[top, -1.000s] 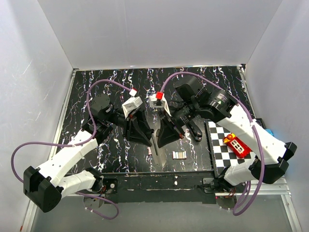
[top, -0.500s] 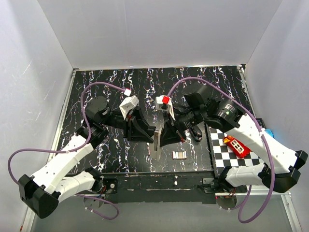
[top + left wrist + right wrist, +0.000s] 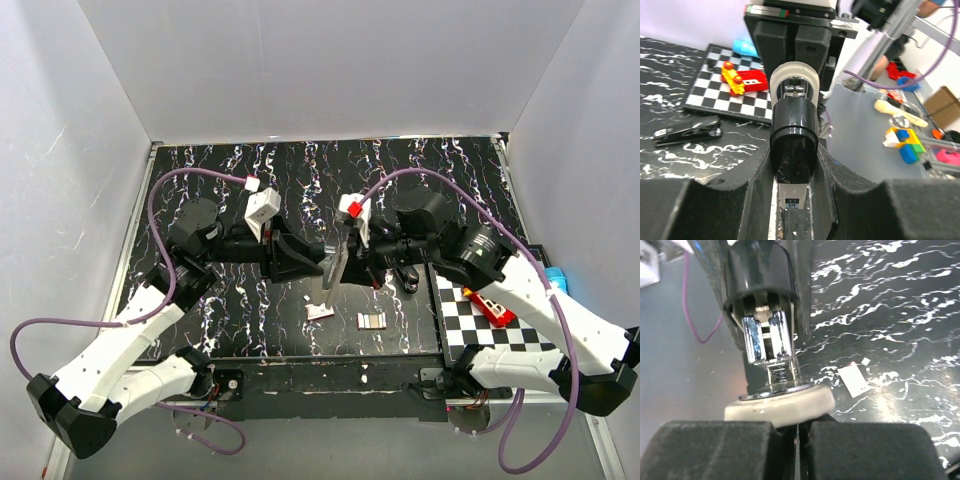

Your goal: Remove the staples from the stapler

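The stapler (image 3: 330,268) hangs in the air over the middle of the mat, held from both sides. My left gripper (image 3: 303,257) is shut on its black base (image 3: 793,145), which fills the gap between the fingers in the left wrist view. The pale silver-grey top arm (image 3: 780,406) is swung open, and my right gripper (image 3: 799,432) is shut at its end, fingers nearly touching. In the right wrist view the chrome staple channel (image 3: 765,337) lies exposed between arm and base. A short strip of staples (image 3: 371,320) lies on the mat below.
A white slip (image 3: 320,311) lies on the mat beside the strip. A slim all-black tool (image 3: 687,132) rests right of centre. The checkered board (image 3: 455,300) at the right carries a red toy (image 3: 490,305). White walls close in three sides.
Both grippers have swung level and carried the stapler a little farther from the front edge. The white slip under it now shows more plainly. Both grips have stayed the same.
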`<action>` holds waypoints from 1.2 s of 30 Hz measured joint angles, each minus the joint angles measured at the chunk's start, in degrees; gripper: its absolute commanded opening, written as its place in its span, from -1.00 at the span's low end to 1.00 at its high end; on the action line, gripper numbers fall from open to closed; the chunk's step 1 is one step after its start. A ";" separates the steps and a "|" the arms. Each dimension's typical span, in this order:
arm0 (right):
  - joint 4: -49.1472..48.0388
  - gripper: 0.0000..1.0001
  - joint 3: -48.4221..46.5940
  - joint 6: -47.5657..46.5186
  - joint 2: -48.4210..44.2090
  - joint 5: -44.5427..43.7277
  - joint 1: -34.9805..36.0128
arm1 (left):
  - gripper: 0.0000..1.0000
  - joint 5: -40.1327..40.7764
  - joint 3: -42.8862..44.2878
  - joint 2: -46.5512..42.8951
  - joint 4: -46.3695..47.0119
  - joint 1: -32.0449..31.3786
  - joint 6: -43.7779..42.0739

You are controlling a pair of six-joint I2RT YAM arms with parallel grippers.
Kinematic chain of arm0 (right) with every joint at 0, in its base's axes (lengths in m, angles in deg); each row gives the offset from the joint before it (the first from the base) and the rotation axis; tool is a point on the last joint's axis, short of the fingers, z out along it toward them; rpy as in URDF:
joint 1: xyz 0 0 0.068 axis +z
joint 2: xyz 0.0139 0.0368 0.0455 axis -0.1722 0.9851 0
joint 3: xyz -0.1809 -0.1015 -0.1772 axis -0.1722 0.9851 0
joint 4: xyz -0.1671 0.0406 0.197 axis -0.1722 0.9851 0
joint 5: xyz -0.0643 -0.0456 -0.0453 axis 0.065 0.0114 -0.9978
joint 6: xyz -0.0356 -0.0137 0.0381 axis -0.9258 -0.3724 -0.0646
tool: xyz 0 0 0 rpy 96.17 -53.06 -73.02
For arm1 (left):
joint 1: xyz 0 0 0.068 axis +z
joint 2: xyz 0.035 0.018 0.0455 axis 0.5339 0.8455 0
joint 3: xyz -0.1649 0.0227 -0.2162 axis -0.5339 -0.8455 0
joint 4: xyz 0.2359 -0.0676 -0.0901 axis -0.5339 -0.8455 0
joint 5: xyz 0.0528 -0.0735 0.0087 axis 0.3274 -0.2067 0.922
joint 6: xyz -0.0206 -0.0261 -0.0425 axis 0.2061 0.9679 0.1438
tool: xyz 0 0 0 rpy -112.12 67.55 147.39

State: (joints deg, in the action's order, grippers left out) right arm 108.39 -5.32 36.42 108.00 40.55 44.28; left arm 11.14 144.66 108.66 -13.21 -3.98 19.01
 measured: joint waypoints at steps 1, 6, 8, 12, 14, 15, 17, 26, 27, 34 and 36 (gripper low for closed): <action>-1.05 -0.97 1.07 0.44 -0.98 -1.57 -0.44 | -1.00 1.68 0.76 0.00 -1.66 -0.15 -0.87; -4.90 -0.97 5.22 3.32 -4.48 -8.72 -4.46 | -1.00 10.03 4.39 0.00 -9.25 -1.07 -4.52; -5.66 -0.97 6.49 4.70 -5.46 -10.69 -6.82 | -1.00 13.18 5.27 0.00 -11.52 -1.11 -5.40; -6.38 -0.97 7.63 7.04 -6.43 -14.36 -9.51 | -1.00 18.95 6.93 0.26 -16.24 -1.18 -6.95; -6.51 -0.97 7.78 8.00 -6.58 -15.61 -10.38 | -1.00 22.29 8.31 0.92 -18.93 -1.18 -7.67; -6.58 -0.97 7.78 8.48 -6.58 -16.24 -10.73 | -1.00 24.17 9.42 1.53 -20.70 -1.20 -8.07; -6.60 -0.97 7.80 9.07 -6.49 -16.90 -11.19 | -1.00 28.55 11.76 3.10 -23.78 -1.25 -8.57; -7.19 -0.97 10.32 11.76 -3.43 -17.27 -11.76 | -1.00 45.72 17.62 13.99 -34.93 1.75 -8.57; -7.08 -0.97 10.73 11.91 -3.08 -17.18 -11.76 | -1.00 46.56 17.62 14.80 -35.69 2.21 -8.57; -8.09 -0.97 11.58 13.27 -2.34 -16.46 -11.76 | -1.00 52.06 17.62 21.35 -39.34 6.01 -8.72; -9.22 -0.97 12.13 13.66 -2.29 -16.20 -11.76 | -1.00 53.44 17.97 23.71 -40.33 6.49 -9.20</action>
State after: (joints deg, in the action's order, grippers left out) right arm 99.17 6.81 50.08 105.70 24.35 32.52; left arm 64.58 162.63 132.37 -53.54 2.51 9.81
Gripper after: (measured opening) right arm 0.021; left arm 0.307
